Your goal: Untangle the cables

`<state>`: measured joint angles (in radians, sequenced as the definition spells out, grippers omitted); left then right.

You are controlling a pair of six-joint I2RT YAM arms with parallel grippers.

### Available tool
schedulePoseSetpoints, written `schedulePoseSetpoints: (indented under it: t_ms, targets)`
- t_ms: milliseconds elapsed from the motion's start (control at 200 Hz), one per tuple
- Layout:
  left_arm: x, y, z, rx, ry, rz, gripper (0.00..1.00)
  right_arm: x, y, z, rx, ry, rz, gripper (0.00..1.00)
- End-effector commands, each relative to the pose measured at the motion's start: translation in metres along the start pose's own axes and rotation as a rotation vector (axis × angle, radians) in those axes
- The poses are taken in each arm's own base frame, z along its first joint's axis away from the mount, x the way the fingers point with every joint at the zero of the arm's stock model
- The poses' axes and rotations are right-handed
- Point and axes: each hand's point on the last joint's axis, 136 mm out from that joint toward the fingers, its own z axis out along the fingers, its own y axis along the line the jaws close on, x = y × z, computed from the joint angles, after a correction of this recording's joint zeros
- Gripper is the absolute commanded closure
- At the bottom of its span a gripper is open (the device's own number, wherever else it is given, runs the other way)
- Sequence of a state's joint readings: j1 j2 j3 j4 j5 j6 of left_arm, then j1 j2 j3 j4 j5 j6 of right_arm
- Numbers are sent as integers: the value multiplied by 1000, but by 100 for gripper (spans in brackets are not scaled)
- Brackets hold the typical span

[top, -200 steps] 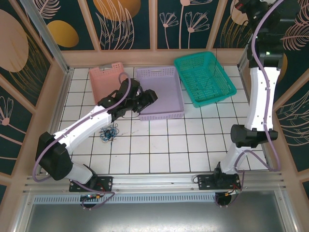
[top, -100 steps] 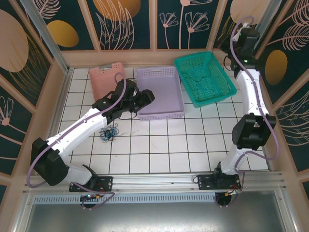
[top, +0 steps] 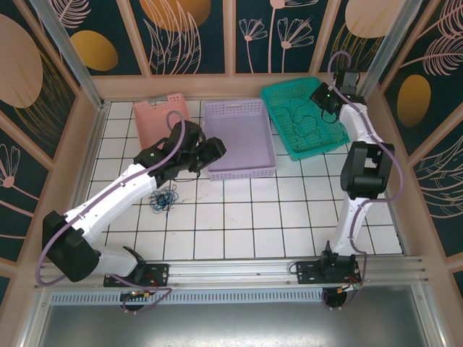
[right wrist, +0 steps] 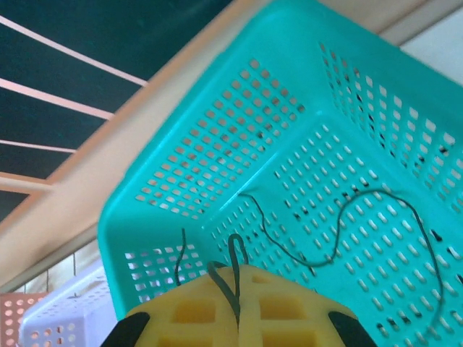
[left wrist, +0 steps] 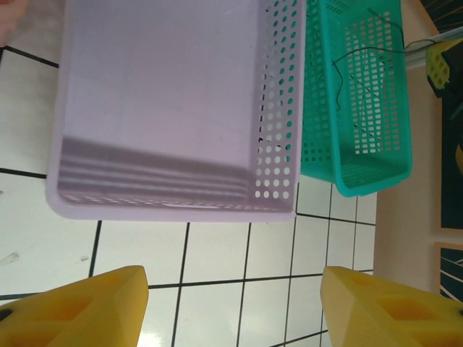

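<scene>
The right gripper [right wrist: 237, 290] is closed, its yellow fingers pinching a thin dark cable [right wrist: 347, 208] that trails across the inside of the teal basket [right wrist: 181, 181] at the far right corner of the worktop [top: 253, 217]. The left gripper [left wrist: 233, 282] is partly open and holds nothing. It hovers just in front of the near edge of the purple basket [left wrist: 166, 108], which stands at the far edge beside the teal basket. The remaining cables [top: 165, 197], a small blue and dark clump, lie on the worktop towards its left edge, in front of the pink basket [top: 155, 119].
</scene>
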<state>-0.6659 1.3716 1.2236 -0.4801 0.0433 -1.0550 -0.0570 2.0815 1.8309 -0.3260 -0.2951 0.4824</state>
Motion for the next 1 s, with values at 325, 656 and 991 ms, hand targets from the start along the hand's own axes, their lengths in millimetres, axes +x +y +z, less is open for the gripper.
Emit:
schedulePoseSetpoints:
  t_ms: [325, 656, 991]
  targets:
    - [-1, 73, -5, -227, 22, -82, 30, 8, 27, -82, 36, -83, -18, 43]
    - [-17, 198, -46, -555, -17, -260, 24, 95, 87, -142, -73, -77, -192, 49]
    - [16, 241, -22, -551, 143, -306, 24, 321, 96, -182, -335, 398, -358, 47]
